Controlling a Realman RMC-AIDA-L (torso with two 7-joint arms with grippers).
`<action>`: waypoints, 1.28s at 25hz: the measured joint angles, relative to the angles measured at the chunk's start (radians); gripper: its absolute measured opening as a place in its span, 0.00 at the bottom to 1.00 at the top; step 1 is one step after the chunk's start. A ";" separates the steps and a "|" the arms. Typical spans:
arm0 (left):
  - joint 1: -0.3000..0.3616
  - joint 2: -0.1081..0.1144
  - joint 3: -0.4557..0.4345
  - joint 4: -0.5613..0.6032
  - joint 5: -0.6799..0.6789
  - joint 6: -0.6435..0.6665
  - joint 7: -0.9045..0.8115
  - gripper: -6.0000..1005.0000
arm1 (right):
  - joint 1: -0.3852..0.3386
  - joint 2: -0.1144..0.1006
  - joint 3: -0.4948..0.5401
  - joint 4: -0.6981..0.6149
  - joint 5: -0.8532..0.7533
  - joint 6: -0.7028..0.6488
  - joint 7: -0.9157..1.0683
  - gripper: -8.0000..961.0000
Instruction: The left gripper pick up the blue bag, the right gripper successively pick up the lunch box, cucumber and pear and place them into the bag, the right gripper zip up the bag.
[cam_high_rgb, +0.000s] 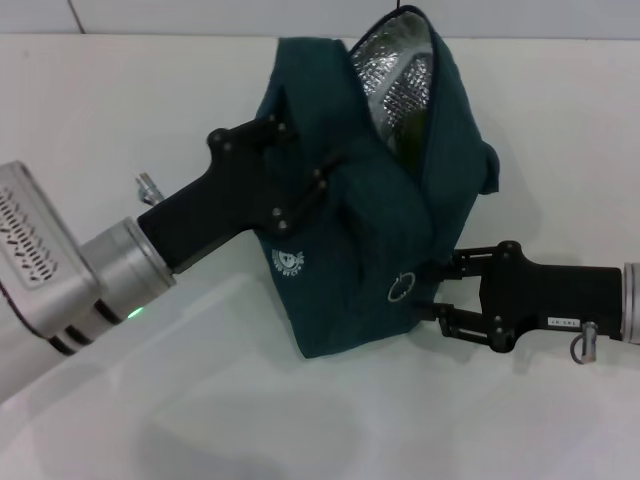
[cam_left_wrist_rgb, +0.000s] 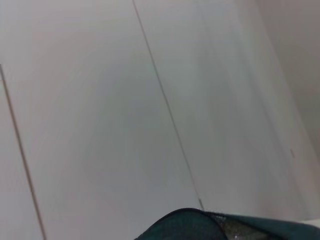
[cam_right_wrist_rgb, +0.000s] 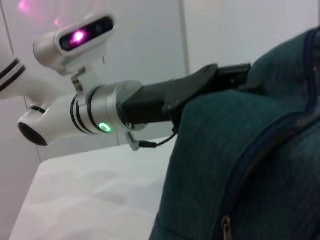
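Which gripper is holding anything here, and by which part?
The left gripper grips the blue bag by its upper front fabric. The right gripper sits at the bag's lower side; whether it grips cannot be told.

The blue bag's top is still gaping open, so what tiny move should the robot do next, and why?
Probably the right end effector should take hold of the metal ring zip pull beside it. The dark teal fabric lunch bag shows silver foil lining at its open top, while the left end effector holds its upper part.
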 joint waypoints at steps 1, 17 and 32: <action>0.004 0.000 -0.001 0.000 -0.003 0.001 0.003 0.42 | 0.000 0.000 -0.003 0.001 0.002 -0.007 -0.006 0.44; -0.007 0.000 0.015 -0.001 -0.008 0.019 0.008 0.42 | 0.013 0.004 -0.084 0.002 0.026 -0.026 -0.011 0.44; -0.005 0.000 0.016 -0.001 -0.008 0.019 0.018 0.42 | 0.015 0.004 -0.130 0.007 0.085 -0.003 -0.012 0.30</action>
